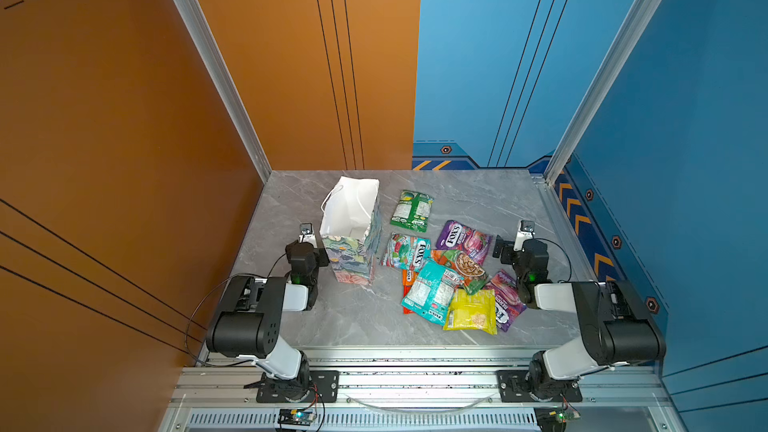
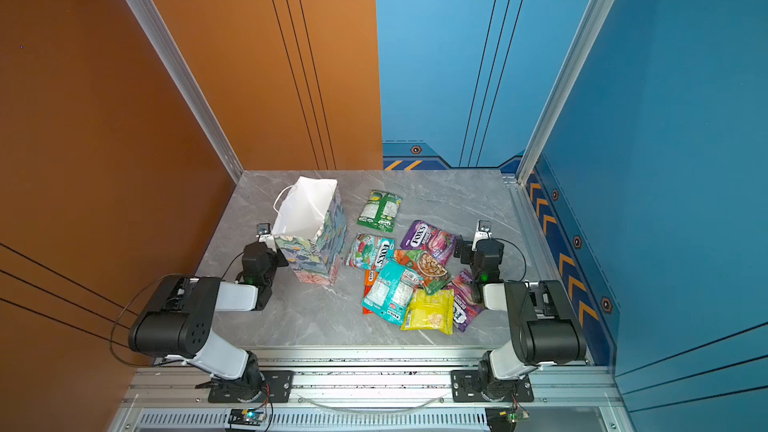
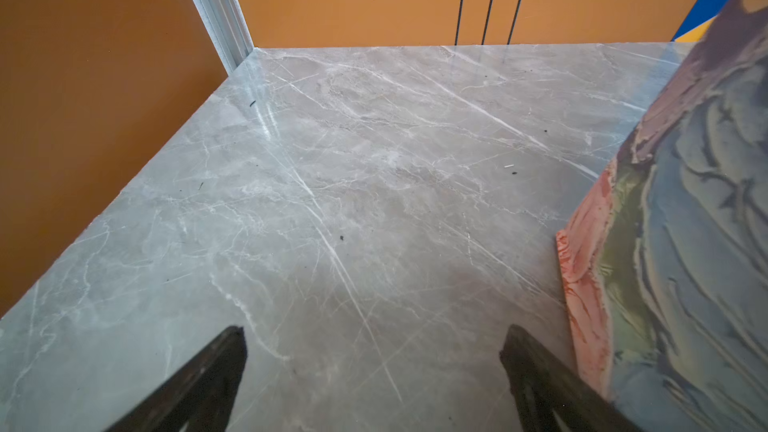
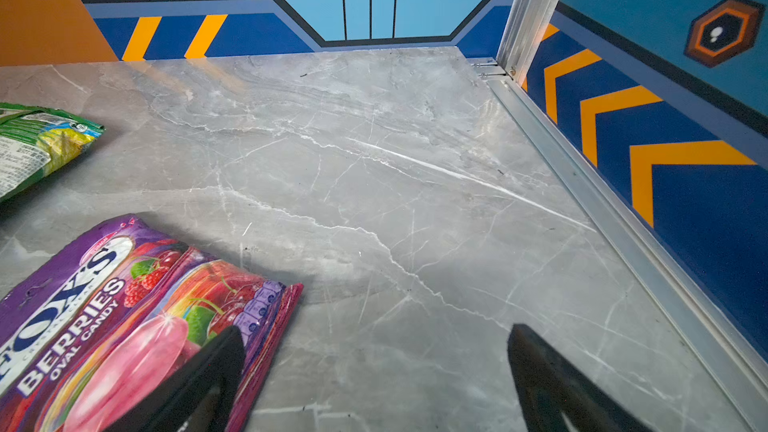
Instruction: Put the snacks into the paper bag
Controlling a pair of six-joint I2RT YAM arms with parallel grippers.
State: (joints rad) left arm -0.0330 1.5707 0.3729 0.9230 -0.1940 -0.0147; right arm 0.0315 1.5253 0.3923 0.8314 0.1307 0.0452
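Observation:
The paper bag stands upright at the table's left back, mouth open, white inside, floral outside. The snacks lie loose to its right: a green packet, a purple FOX'S packet, a red-green FOX'S packet, and a pile with teal, yellow, orange and a second purple packet. My left gripper is open and empty over bare table, the bag's wall close beside it. My right gripper is open and empty, one finger over the purple packet's edge.
The grey marble table is walled by orange panels at left and back and blue panels at right. A metal rail runs along the right edge. Both arm bases sit on the front rail.

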